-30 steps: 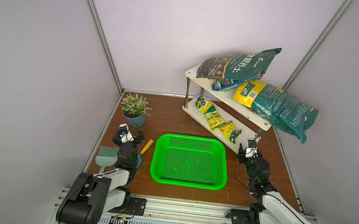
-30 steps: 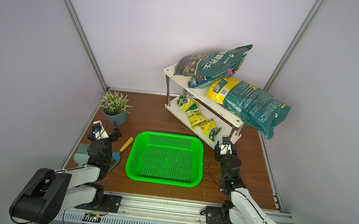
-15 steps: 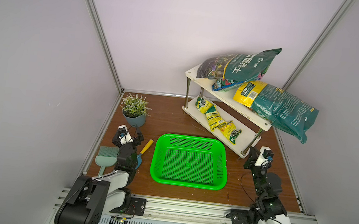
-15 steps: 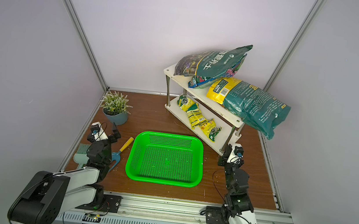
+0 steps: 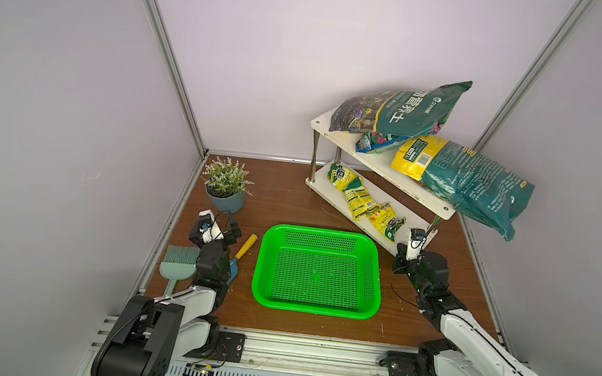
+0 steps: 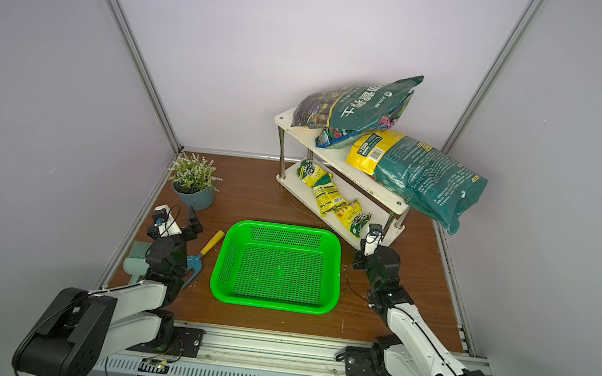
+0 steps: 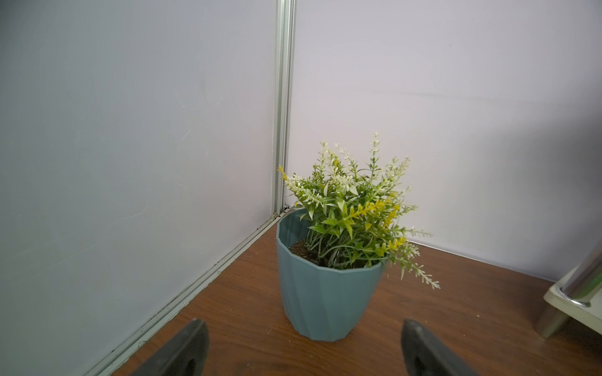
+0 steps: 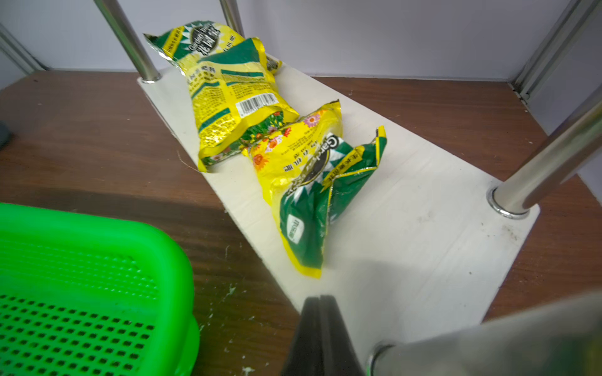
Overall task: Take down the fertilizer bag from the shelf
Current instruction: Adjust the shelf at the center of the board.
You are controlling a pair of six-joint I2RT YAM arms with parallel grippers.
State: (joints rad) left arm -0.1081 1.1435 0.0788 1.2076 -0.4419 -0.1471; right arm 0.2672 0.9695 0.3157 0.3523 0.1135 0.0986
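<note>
Hovering shut and empty at the near corner of the lower board of the shelf, the right gripper seems mid-approach and must open to reach the crumpled fertilizer bag lying along that board; the left gripper stands open.

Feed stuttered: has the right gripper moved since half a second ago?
Yes. The right gripper swung left, from right of the shelf's near leg to the basket side of it.
</note>
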